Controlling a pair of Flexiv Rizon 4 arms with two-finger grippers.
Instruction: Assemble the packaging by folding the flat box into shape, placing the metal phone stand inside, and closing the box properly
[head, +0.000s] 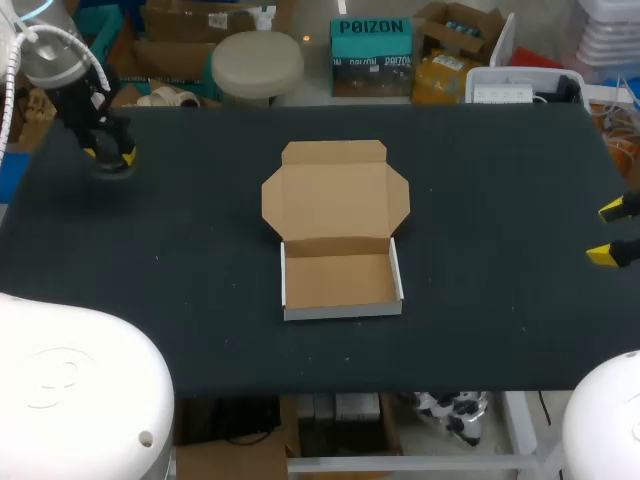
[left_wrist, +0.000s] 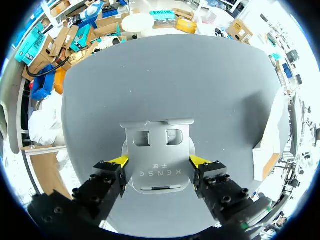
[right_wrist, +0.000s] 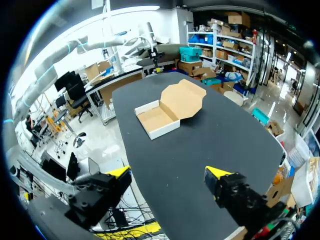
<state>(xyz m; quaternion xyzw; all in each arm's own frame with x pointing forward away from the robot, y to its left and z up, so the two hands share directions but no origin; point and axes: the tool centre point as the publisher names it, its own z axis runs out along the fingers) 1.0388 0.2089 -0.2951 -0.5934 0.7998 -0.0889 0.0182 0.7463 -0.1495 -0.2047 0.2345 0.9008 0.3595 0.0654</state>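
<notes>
The cardboard box (head: 340, 282) stands folded into a white-walled tray in the middle of the black table, its brown lid (head: 335, 193) tilted open behind it. At the table's far left, my left gripper (head: 110, 152) is low over the cloth. In the left wrist view, the grey metal phone stand (left_wrist: 159, 160) sits between the fingers, and both yellow tips press its side edges; my left gripper (left_wrist: 159, 161) is shut on it. My right gripper (head: 610, 232) hangs open and empty at the table's right edge. From the right gripper (right_wrist: 167, 180) the box (right_wrist: 160, 117) lies well ahead.
The black table cloth (head: 200, 300) is bare around the box on all sides. In the left wrist view the box (left_wrist: 267, 150) shows off to the side, far from the stand. My arms' white bases (head: 70, 390) fill the near corners.
</notes>
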